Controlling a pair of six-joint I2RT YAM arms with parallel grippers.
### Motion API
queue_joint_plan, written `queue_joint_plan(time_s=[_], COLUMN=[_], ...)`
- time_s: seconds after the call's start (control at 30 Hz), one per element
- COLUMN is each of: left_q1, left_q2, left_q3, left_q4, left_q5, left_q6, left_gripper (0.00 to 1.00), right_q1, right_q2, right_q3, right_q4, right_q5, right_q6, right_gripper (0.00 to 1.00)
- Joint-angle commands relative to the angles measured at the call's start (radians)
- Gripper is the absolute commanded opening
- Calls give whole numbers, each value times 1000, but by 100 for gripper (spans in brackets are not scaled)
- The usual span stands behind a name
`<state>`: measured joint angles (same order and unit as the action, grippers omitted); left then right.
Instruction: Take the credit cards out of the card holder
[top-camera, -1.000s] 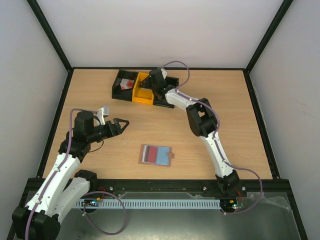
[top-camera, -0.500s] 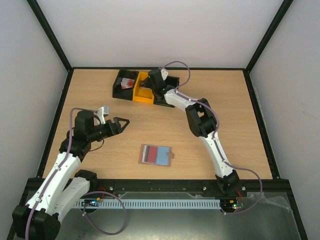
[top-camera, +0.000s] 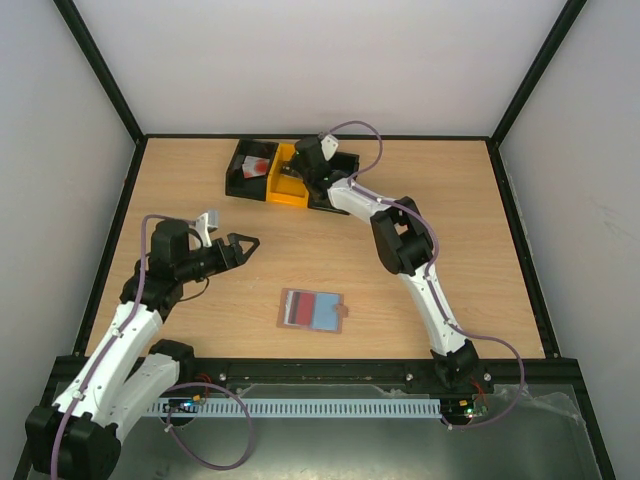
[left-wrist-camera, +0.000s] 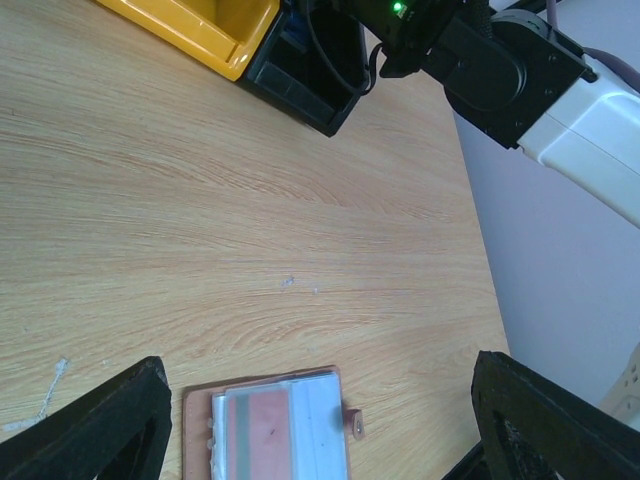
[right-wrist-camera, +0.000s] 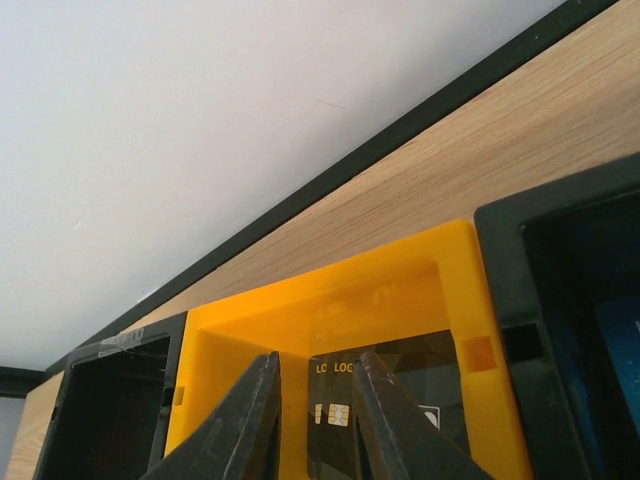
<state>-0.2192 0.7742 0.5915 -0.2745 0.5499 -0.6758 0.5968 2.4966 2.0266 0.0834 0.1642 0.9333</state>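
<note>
left tool (top-camera: 245, 242) wide, empty | right tool (right-wrist-camera: 314, 364) narrow astride dark chip card (right-wrist-camera: 400, 390), grip unclear | card holder (top-camera: 312, 309) nearer left tool, long axis crosswise

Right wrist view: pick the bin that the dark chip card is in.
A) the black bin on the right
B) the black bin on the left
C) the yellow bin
C: the dark card, chip showing, sits within the walls of the yellow bin.
</note>
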Motion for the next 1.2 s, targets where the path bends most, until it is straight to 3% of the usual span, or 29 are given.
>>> queue_joint_plan(time_s=[0.0, 0.33, 0.5, 0.83, 0.97, 1.17], left_q1=[4, 4, 3, -37, -98, -135], left_q2=[8, 32, 16, 48, 94, 138], left_q3=[-6, -33, -47, -111, -119, -183], left_q4=[18, 9, 5, 67, 98, 225], left_q5=[5, -17, -31, -74, -121, -81], left_q6=[-3, 15, 34, 6, -6, -47], left_gripper=[83, 83, 82, 81, 81, 81], right_q1=[1, 0, 4, 6, 9, 11], right_q2=[-56, -218, -389, -833, -1009, -1183], right_q3=[36, -7, -219, -725, -907, -1156], right_q4=[-52, -149, -146, -213, -221, -218], right_q5=[30, -140, -284, -309, -331, -386], right_q6=[-17, -82, -102, -228, -222, -186], right_gripper=[22, 34, 36, 40, 40, 40])
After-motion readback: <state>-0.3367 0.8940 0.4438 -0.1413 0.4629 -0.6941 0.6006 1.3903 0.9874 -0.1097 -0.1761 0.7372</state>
